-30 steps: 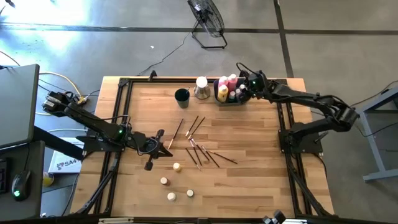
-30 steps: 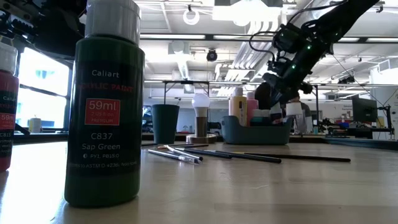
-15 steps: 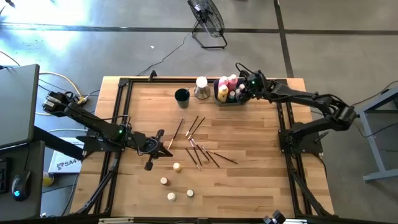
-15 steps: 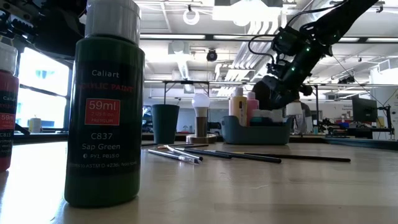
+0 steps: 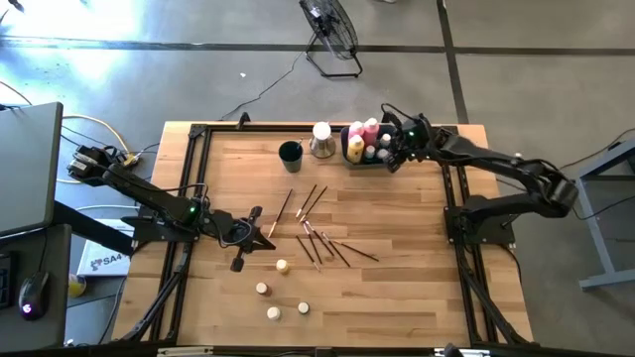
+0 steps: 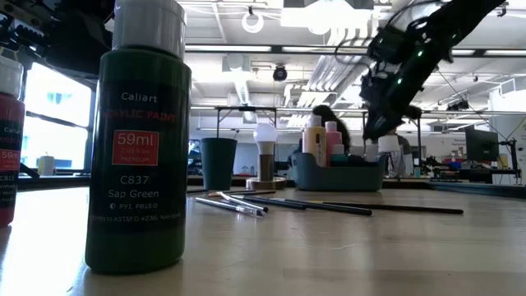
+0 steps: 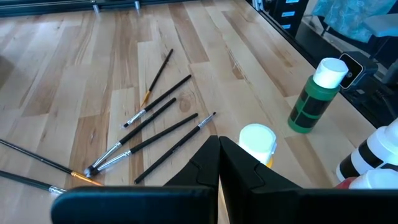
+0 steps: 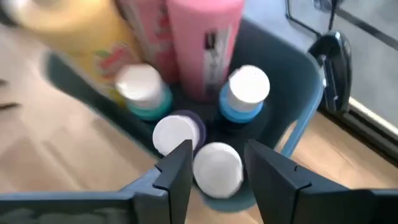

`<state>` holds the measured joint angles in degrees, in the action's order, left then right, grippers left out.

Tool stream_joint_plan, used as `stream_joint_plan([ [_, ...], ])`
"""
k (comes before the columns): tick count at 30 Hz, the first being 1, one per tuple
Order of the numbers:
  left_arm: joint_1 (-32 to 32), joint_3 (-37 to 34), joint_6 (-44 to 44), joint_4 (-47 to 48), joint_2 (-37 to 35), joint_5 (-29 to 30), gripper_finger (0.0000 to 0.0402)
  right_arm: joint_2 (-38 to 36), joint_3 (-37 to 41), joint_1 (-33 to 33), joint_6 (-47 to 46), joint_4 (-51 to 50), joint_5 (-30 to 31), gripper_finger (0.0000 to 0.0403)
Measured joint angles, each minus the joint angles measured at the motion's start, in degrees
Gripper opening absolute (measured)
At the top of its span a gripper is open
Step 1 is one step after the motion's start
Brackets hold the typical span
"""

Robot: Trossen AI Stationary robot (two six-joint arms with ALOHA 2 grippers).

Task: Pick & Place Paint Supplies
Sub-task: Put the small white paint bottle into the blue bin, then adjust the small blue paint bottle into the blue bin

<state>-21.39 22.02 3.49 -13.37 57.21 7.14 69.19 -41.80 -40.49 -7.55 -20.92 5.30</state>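
Note:
The grey-blue bin (image 5: 365, 161) at the table's far edge holds pink (image 8: 202, 43) and yellow (image 8: 81, 31) bottles and several white-capped pots. My right gripper (image 8: 217, 155) hangs open over the bin's right end (image 5: 390, 156). One white-capped pot (image 8: 217, 169) stands in the bin below and between its fingers. Thin dark brushes (image 5: 319, 236) lie scattered mid-table. Several cream-capped pots (image 5: 282, 266) stand nearer the front edge. My left gripper (image 7: 219, 146) is shut, waiting at the left (image 5: 260, 238), just short of a cream-capped pot (image 7: 257, 142).
A dark round cup (image 5: 290, 152) and a white-topped object (image 5: 321, 139) stand left of the bin. A green bottle (image 6: 140, 148) and a red one (image 6: 6, 140) stand at the table's front edge. Black rails (image 5: 193, 169) run along the table's sides.
My right gripper shifted a little sideways over the bin's right end. It still hangs about as high above the bin.

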Motion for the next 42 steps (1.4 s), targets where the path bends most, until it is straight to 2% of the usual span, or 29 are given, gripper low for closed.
stream_joint_plan([
  [4, 0.00, 0.00, -0.02, 0.00, 0.00, 0.00, 0.0006, -5.66, -0.04, 0.00, 0.24, -3.33, 0.29, 0.0130],
  [7, 0.00, 0.00, -0.02, -0.03, 0.00, 0.00, 0.0006, -10.18, -0.04, 0.05, 0.05, -2.30, 0.12, 0.0124],
  [16, 0.00, 0.00, 0.00, -0.13, 0.00, 0.00, 0.0006, -21.02, -0.22, 3.06, -3.40, 2.18, -5.74, 0.0118],
  [22, 0.00, 0.00, -0.02, -0.13, 0.00, 0.00, 0.0006, -23.05, -0.22, 7.31, -10.16, 1.50, -13.10, 0.0118],
  [29, 0.00, 0.00, 0.00, -0.14, 0.00, 0.00, 0.0006, -20.91, -0.20, 18.02, -12.05, 7.24, -17.78, 0.0118],
  [31, 0.00, 0.00, -0.02, -0.13, 0.00, 0.00, 0.0006, -19.63, -0.20, 22.08, -11.35, 12.07, -17.11, 0.0118],
  [37, 0.00, 0.01, 0.00, -0.14, 0.00, 0.00, 0.0006, -13.91, -0.22, 32.29, -6.31, 27.21, -8.54, 0.0102],
  [42, 0.00, 0.00, 0.00, -0.13, 0.00, 0.00, 0.0006, -7.91, -0.22, 36.26, -2.73, 29.91, -0.15, 0.0063],
])
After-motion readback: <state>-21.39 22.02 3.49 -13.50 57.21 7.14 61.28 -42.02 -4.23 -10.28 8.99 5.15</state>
